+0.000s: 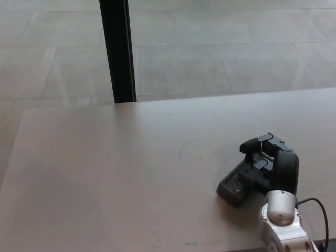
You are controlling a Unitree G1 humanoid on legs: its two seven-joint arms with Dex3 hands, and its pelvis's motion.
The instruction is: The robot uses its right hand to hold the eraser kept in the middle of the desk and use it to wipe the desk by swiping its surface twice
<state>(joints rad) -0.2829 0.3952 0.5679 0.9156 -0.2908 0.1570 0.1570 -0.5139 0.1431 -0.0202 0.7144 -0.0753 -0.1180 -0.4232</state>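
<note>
Head view shows the right hand [268,165] low over the desk [105,184], its fingers closed around the dark eraser [233,186], which lies flat against the surface right of the middle, near the front edge. Flat contact suits wiping, so the hold looks meant to press and drag the block across the top. A faint smudge [181,153] sits just left of it. No left hand shows.
</note>
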